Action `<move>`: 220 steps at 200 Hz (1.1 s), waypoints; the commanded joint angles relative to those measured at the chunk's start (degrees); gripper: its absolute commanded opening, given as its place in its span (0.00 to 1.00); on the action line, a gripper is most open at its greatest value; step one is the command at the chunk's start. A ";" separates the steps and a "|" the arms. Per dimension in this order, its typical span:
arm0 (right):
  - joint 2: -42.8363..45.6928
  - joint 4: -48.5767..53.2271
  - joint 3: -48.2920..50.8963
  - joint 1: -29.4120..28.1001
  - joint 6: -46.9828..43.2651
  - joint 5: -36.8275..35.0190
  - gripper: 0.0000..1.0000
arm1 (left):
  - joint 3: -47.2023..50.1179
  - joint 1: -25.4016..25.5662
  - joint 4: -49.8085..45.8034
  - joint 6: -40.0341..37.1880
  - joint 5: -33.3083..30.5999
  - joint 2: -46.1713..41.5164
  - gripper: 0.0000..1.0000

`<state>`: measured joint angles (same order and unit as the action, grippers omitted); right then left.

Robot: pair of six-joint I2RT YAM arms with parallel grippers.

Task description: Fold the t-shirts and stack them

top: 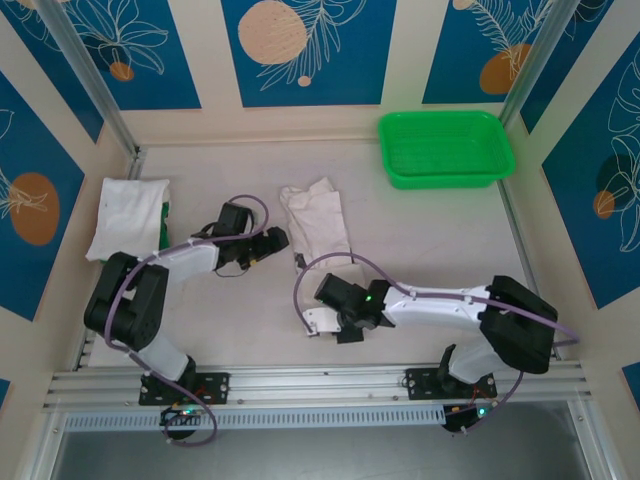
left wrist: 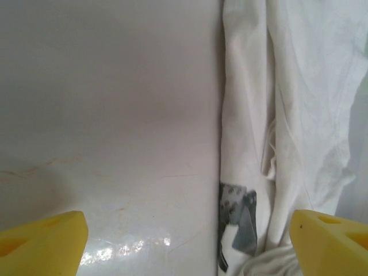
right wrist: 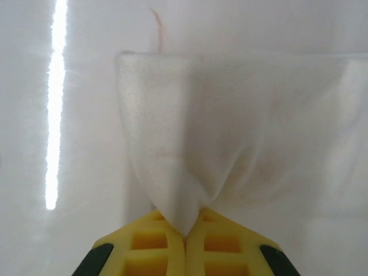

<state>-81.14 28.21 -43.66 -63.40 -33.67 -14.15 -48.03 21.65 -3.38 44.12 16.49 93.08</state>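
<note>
One folded t-shirt (top: 128,217) lies at the left of the table (top: 440,250). The second t-shirt (top: 316,222) lies in the middle, long and rumpled, and looks only half done. The right gripper (right wrist: 185,230) pinches its corner tight. The left gripper (left wrist: 187,238) hangs beside it, fingers wide apart. Folding and stacking it are still to do.

Table (top: 440,240) right-centre free — t-shirt (top: 318,222) mid-table, basket (top: 445,182) far-right corner.

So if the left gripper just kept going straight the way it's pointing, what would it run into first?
Most likely the long white t-shirt lying ahead: the left gripper, jaws open, points at its edge by the dark label. Depth is unclear; it might touch the table first.
</note>
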 commanded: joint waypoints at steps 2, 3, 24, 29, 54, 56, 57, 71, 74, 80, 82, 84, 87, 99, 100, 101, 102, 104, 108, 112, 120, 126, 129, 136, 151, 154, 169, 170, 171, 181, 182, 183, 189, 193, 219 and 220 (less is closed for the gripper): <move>3.85 7.57 -3.19 -0.82 2.46 5.97 0.00 | -3.72 1.03 2.14 0.07 2.09 3.01 0.85; 3.96 7.65 -3.32 -0.79 2.51 6.02 0.00 | -3.86 1.12 2.18 0.12 2.12 3.22 0.84; 5.58 10.61 -4.73 -1.19 3.00 6.67 0.00 | -6.71 1.65 3.43 0.68 2.17 6.38 0.69; 6.00 11.24 -5.05 -1.16 3.17 6.83 0.00 | -7.38 1.64 3.60 0.83 2.21 7.16 0.64; 7.82 13.87 -6.66 -1.51 3.61 7.54 0.00 | -11.85 1.66 2.85 0.66 1.41 11.23 0.49; 7.95 14.06 -6.80 -1.52 3.61 7.55 0.00 | -12.22 1.65 2.74 0.63 1.30 11.48 0.48; 8.07 14.15 -6.80 -1.49 3.61 7.56 0.00 | -12.42 1.64 2.71 0.62 1.24 11.63 0.47; 8.92 15.00 -7.36 -1.51 3.76 7.48 0.00 | -14.82 1.58 2.23 0.74 0.72 13.81 0.41; 9.10 15.13 -7.44 -1.47 3.76 7.41 0.00 | -15.31 1.60 2.16 0.85 0.78 14.36 0.40; 9.33 15.50 -7.57 -1.48 3.71 7.18 0.00 | -16.29 1.55 2.06 1.12 1.02 15.26 0.39; 9.40 15.68 -7.64 -1.47 3.75 7.14 0.00 | -16.54 1.55 2.06 1.20 1.05 15.59 0.39; 9.49 15.83 -7.73 -1.53 3.78 7.06 0.00 | -16.85 1.55 2.06 1.36 1.21 15.92 0.38; 9.62 15.93 -7.76 -1.54 3.67 6.92 0.00 | -17.20 1.55 1.99 1.52 1.34 16.42 0.38; 9.75 16.40 -7.84 -1.42 3.68 6.36 0.00 | -18.50 1.66 1.98 2.15 2.02 18.05 0.35; 9.77 16.38 -7.84 -1.40 3.60 6.30 0.00 | -18.63 1.65 1.93 2.17 2.08 18.12 0.34; 9.77 16.41 -7.84 -1.43 3.61 6.27 0.00 | -18.70 1.60 1.95 2.19 2.07 18.24 0.34; 9.77 16.43 -7.89 -1.41 3.65 6.21 0.00 | -18.78 1.62 1.92 2.19 2.15 18.35 0.34; 9.78 16.48 -7.86 -1.43 3.58 6.17 0.00 | -18.97 1.68 1.94 2.26 2.23 18.47 0.34; 9.86 16.47 -7.89 -1.33 3.59 6.07 0.00 | -19.23 1.64 1.97 2.41 2.25 18.83 0.33; 9.86 16.55 -7.85 -1.38 3.56 6.03 0.00 | -19.39 1.64 1.92 2.53 2.31 19.10 0.32; 9.86 16.48 -7.84 -1.28 3.60 5.92 0.00 | -19.71 1.64 1.98 2.55 2.16 19.53 0.29; 9.86 16.44 -7.84 -1.23 3.60 5.83 0.00 | -19.86 1.59 1.53 2.55 1.87 19.81 0.29; 9.86 16.49 -7.86 -1.24 3.61 5.73 0.00 | -20.03 1.63 1.32 2.55 1.77 19.91 0.29; 9.87 16.29 -7.85 -1.19 3.61 5.71 0.00 | -20.25 1.61 0.77 2.40 1.54 20.13 0.29; 9.86 16.03 -7.90 -0.96 3.50 5.63 0.00 | -20.30 1.64 0.30 2.46 1.06 20.62 0.30; 9.86 16.00 -7.85 -0.87 3.39 5.54 0.00 | -20.34 1.64 0.28 2.53 1.00 20.75 0.30; 9.78 15.91 -7.94 -0.67 3.11 5.46 0.00 | -20.35 1.69 0.30 2.71 1.26 21.33 0.29; 9.78 15.87 -7.98 -0.67 3.14 5.45 0.00 | -20.35 1.66 0.34 2.72 1.30 21.43 0.29; 9.73 15.85 -8.00 -0.63 3.11 5.41 0.00 | -20.35 1.65 0.37 2.72 1.42 21.48 0.29; 9.71 16.15 -8.32 -0.61 2.91 5.39 0.00 | -20.34 1.64 0.88 2.96 1.99 21.96 0.28; 9.70 16.16 -8.35 -0.60 2.91 5.38 0.00 | -20.34 1.64 0.90 2.97 1.98 22.06 0.27; 9.69 16.21 -8.36 -0.64 2.86 5.37 0.00 | -20.30 1.64 0.95 3.03 2.02 22.10 0.27; 9.73 16.37 -8.62 -0.67 2.74 5.36 0.00 | -20.31 1.64 1.18 3.15 2.24 22.40 0.25; 9.77 16.61 -8.87 -0.59 2.71 5.36 0.00 | -20.30 1.69 1.24 3.24 2.27 22.55 0.23; 10.40 19.04 -10.87 -0.64 2.53 6.04 0.00 | -20.69 2.07 1.10 2.73 3.62 23.13 0.00; 10.39 19.15 -10.98 -0.66 2.54 6.14 0.00 | -20.74 2.12 1.09 2.64 3.72 23.12 0.00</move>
<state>-72.53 44.03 -51.31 -64.12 -30.89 -9.21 -67.53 23.05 -1.30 47.27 18.39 114.52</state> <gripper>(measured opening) 0.069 0.056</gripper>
